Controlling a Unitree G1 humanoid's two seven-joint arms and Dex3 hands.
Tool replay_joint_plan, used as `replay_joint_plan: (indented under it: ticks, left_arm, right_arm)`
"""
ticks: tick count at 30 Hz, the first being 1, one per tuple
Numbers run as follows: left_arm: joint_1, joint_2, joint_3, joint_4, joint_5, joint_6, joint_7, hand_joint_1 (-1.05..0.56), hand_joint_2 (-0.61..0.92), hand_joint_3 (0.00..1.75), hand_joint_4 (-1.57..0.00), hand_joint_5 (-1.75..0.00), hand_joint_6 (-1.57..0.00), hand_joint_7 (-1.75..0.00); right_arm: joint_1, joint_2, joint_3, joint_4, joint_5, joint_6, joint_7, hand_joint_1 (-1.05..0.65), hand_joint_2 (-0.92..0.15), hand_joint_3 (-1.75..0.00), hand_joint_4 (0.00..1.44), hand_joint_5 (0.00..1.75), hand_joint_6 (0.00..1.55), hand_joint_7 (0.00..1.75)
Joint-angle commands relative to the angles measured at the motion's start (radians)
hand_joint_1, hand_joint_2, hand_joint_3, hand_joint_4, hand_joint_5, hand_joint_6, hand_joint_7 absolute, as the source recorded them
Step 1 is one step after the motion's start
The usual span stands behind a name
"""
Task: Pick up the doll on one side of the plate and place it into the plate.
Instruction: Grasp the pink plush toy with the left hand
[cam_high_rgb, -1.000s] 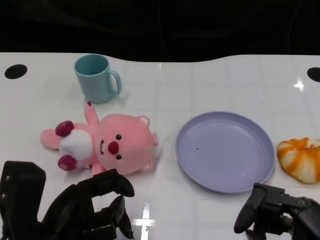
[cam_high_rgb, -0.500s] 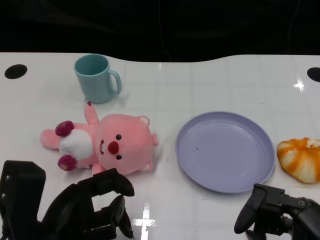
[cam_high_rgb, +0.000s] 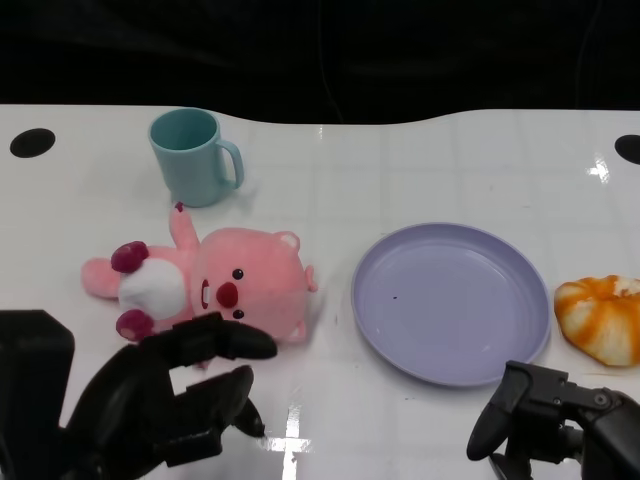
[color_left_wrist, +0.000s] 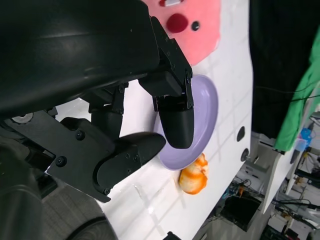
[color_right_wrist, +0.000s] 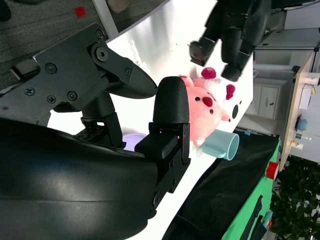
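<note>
A pink plush doll (cam_high_rgb: 205, 287) with a white belly lies on its back on the white table, left of the empty lilac plate (cam_high_rgb: 450, 300). My left hand (cam_high_rgb: 165, 400) hovers just in front of the doll, fingers spread, one fingertip reaching near its head; it holds nothing. My right hand (cam_high_rgb: 555, 430) sits low at the front right, below the plate's rim, fingers nearly closed and empty. The left wrist view shows the doll (color_left_wrist: 192, 25) and the plate (color_left_wrist: 207, 107) beyond my fingers. The doll (color_right_wrist: 205, 115) also shows in the right wrist view.
A teal mug (cam_high_rgb: 192, 156) stands behind the doll at the back left. An orange-and-white bun-like object (cam_high_rgb: 602, 317) lies right of the plate. Black round holes (cam_high_rgb: 31, 142) mark the table's far corners. The table's far edge meets a dark background.
My left hand has lifted and shifted forward toward the doll, its fingers spreading wider. The right hand, doll and plate have stayed put.
</note>
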Motion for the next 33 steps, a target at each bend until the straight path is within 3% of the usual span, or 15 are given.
replay_joint_plan:
  ticks: [1, 4, 13, 19, 25, 33]
  left_arm:
    - [-0.018, 0.042, 0.014, -0.031, 0.039, -0.038, -0.003, -0.34, 0.86, 0.39, -0.56, -1.29, -0.63, -0.6]
    - [-0.028, 0.079, 0.009, -0.046, 0.087, -0.094, -0.026, -0.4, 0.91, 0.23, -0.5, -1.18, -0.58, -0.48]
    - [-0.071, 0.226, -0.018, -0.042, 0.32, -0.338, -0.086, -0.62, 0.92, 0.12, -0.19, -0.81, -0.41, -0.18]
    - [-0.129, 0.324, -0.043, -0.021, 0.482, -0.412, -0.104, -0.61, 0.92, 0.09, -0.02, -0.75, -0.34, -0.08]
    - [-0.18, 0.401, -0.096, -0.001, 0.695, -0.461, -0.096, -0.65, 0.92, 0.04, 0.0, -0.58, -0.28, -0.02]
    - [-0.238, 0.433, -0.157, 0.005, 0.98, -0.465, -0.079, -0.69, 0.91, 0.01, 0.0, -0.46, -0.24, 0.0]
  right_arm:
    - [-0.003, -0.001, 0.001, 0.006, 0.005, 0.0, -0.003, -0.19, -0.55, -1.08, 0.63, 1.74, 0.58, 1.43]
    - [-0.005, -0.001, 0.002, 0.01, 0.006, -0.003, -0.002, -0.17, -0.55, -1.09, 0.63, 1.74, 0.58, 1.43]
    - [-0.006, 0.0, 0.001, 0.02, 0.007, -0.018, 0.0, -0.18, -0.55, -1.09, 0.64, 1.73, 0.58, 1.43]
    - [-0.004, -0.002, 0.0, 0.022, 0.004, -0.025, -0.001, -0.18, -0.55, -1.08, 0.64, 1.73, 0.59, 1.42]
    - [-0.002, 0.0, 0.0, 0.018, 0.01, -0.015, -0.002, -0.19, -0.55, -1.08, 0.64, 1.73, 0.58, 1.41]
    - [0.0, -0.002, 0.0, 0.013, 0.005, -0.014, -0.004, -0.2, -0.55, -1.08, 0.64, 1.72, 0.58, 1.4]
